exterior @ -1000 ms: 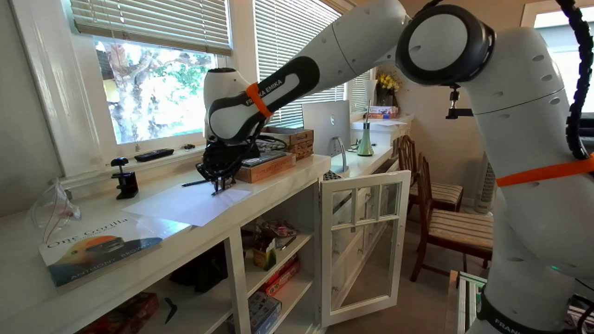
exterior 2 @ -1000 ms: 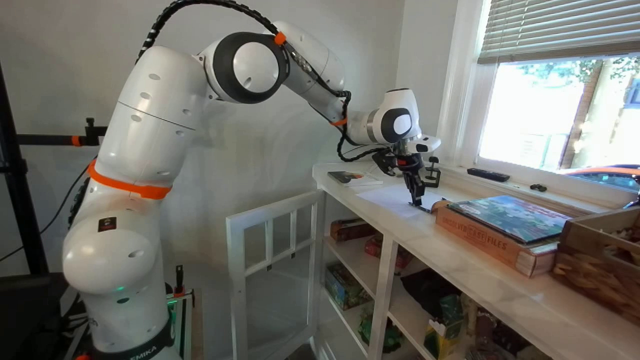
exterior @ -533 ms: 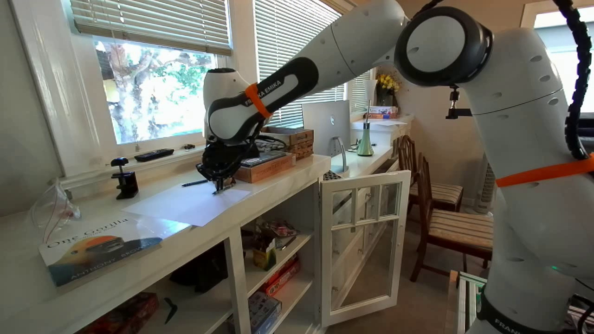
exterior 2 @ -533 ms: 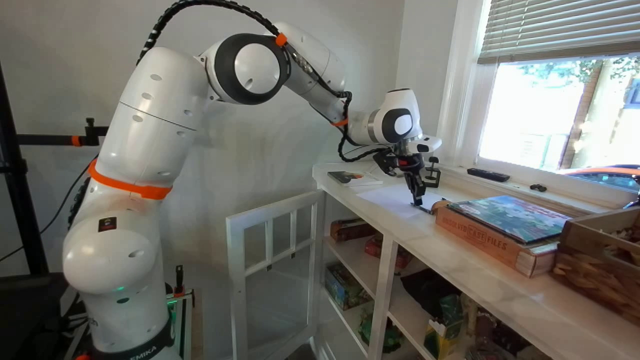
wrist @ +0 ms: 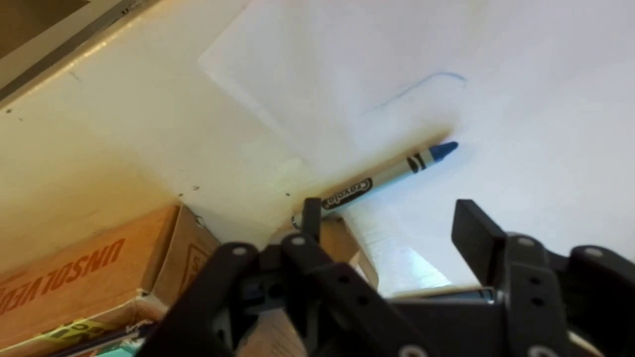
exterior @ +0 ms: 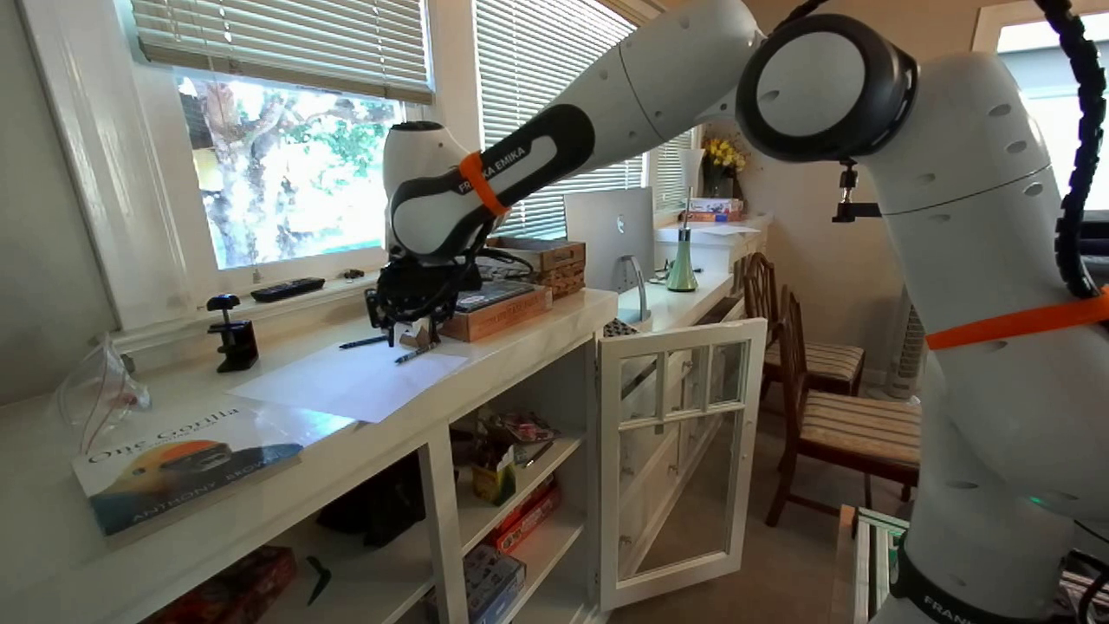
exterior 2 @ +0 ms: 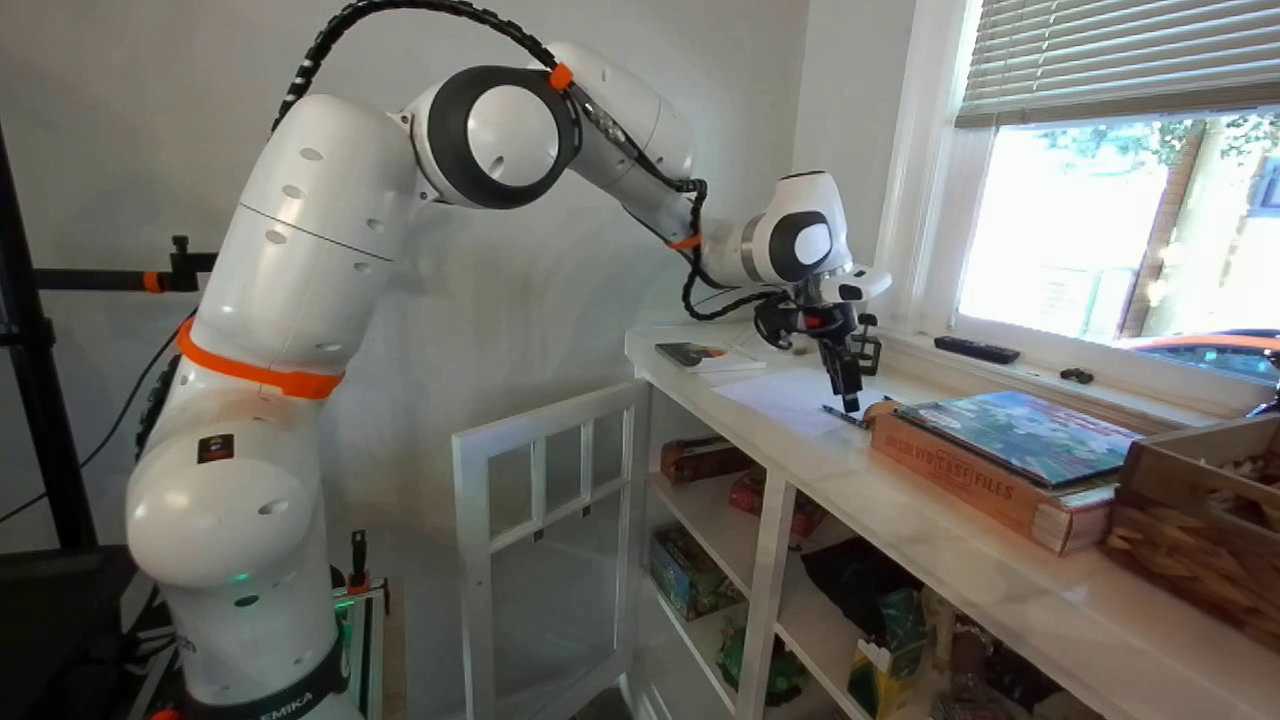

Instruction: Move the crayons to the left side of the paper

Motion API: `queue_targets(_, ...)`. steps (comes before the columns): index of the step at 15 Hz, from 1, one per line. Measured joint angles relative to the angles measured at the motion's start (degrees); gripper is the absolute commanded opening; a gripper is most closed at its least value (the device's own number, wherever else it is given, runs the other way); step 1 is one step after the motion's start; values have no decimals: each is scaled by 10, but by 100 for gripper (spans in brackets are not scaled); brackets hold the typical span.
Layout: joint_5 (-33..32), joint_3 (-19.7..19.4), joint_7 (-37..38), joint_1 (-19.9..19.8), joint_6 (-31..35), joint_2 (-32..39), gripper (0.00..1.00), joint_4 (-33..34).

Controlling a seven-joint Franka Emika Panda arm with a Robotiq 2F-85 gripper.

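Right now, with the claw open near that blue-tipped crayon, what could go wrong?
The crayon is slim and ungripped, so the open gripper might nudge it and roll it away. The crayon lies at least partly on the paper, which might shift or crease under a downward push. The cardboard box sits close by, so a low swing that way might bump it.

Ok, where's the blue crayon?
In the wrist view, the blue crayon lies just right of centre, its tip on the paper. In an exterior view it's toward the paper's right end, below the open gripper, near the orange box.
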Motion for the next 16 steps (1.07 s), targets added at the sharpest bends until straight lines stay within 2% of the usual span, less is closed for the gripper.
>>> queue_targets(3,0,-5,22,1,-3,8,100,0)
queue_targets(5,0,-9,39,3,-5,15,75,0)
queue_targets(11,-1,-16,64,4,-7,20,27,5)
queue_targets(14,-1,-17,66,4,-7,19,5,8)
queue_targets(16,-1,-17,66,4,-7,19,0,9)
